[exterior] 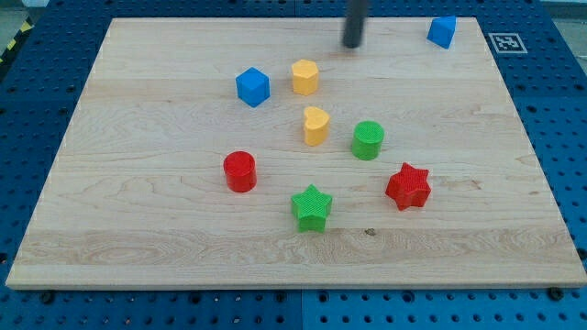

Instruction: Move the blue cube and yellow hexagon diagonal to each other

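My tip (352,44) on the pale wooden board (138,229), no claw on this rod, up-right of the yellow plastic hexagon (305,77), blue plastic cube (252,87) just beside its left.

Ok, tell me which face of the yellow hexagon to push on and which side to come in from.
Nothing can be gripped here, only pushed. My tip sits toward the view's top right of the yellow hexagon, clear of it. The blue cube lies close on the hexagon's left, nearly level. I'd probably press the hexagon's flat lower side from the view's bottom, sliding it upward until the two sit diagonal, approaching wide of the yellow heart below.
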`<control>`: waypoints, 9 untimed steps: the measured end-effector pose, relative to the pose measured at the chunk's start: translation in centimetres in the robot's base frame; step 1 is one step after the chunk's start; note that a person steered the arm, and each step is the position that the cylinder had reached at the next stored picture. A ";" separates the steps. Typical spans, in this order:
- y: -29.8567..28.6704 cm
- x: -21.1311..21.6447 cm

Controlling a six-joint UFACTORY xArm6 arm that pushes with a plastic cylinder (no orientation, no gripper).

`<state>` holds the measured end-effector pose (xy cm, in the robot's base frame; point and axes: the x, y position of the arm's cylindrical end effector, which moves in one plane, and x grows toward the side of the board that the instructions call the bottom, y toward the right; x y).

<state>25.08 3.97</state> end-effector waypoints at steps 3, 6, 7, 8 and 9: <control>-14.1 6.9; -8.0 11.7; -6.7 12.2; -6.7 11.0; -5.9 9.7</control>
<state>34.83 -1.98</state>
